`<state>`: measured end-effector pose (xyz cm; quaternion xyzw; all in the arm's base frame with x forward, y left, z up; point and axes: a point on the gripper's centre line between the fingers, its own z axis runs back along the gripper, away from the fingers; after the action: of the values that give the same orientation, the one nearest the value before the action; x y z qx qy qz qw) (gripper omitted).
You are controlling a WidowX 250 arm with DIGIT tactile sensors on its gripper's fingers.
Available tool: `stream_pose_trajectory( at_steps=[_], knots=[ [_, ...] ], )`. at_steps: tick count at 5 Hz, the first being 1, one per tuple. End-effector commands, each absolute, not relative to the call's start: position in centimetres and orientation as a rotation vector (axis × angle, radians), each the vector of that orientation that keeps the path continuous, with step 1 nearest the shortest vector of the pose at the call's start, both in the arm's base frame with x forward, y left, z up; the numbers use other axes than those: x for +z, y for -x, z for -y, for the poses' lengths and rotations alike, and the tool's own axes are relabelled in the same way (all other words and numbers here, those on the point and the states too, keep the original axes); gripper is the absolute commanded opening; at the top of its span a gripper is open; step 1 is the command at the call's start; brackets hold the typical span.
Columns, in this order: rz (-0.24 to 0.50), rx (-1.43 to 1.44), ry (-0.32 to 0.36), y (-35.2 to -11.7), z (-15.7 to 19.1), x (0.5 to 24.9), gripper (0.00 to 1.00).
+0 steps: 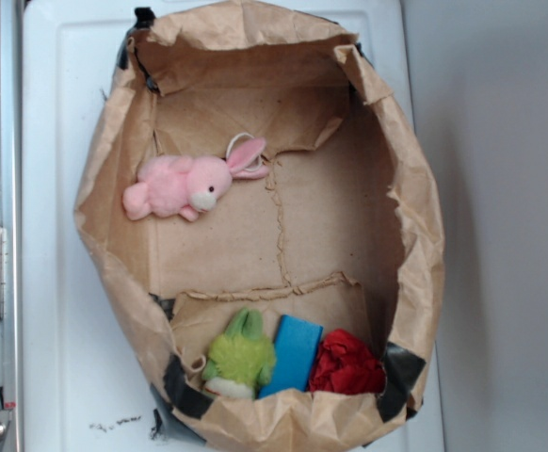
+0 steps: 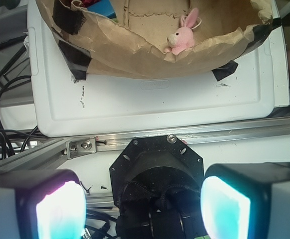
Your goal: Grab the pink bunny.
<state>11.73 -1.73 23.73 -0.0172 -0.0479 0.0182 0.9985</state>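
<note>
Wide-open jaws hang over the robot's base, short of a white tray (image 2: 150,107) holding a paper bag (image 1: 123,160) with the pink bunny (image 1: 182,185).

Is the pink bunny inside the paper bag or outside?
Inside. The pink bunny lies on the floor of the paper bag, near its wall.

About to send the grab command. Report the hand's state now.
Hand: open and empty, fingers spread wide, back over the robot's base; the pink bunny lies untouched in the paper bag.

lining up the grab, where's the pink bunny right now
In the exterior view the pink bunny lies upper left inside the paper bag, against its left wall.
</note>
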Motion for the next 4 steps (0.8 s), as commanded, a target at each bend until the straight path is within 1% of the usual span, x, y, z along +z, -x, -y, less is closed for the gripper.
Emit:
stream_pose_trajectory(
  at_steps=[1, 2, 3, 4],
  knots=[
    [0.096, 0.036, 0.035, -11.7, 1.7, 23.7, 1.00],
    [0.044, 0.024, 0.034, -16.6, 0.5, 21.9, 1.00],
    [0.029, 0.031, 0.023, -17.9, -0.7, 20.5, 1.00],
    [0.044, -0.042, 0.034, -19.1, -1.9, 19.2, 1.00]
  ],
)
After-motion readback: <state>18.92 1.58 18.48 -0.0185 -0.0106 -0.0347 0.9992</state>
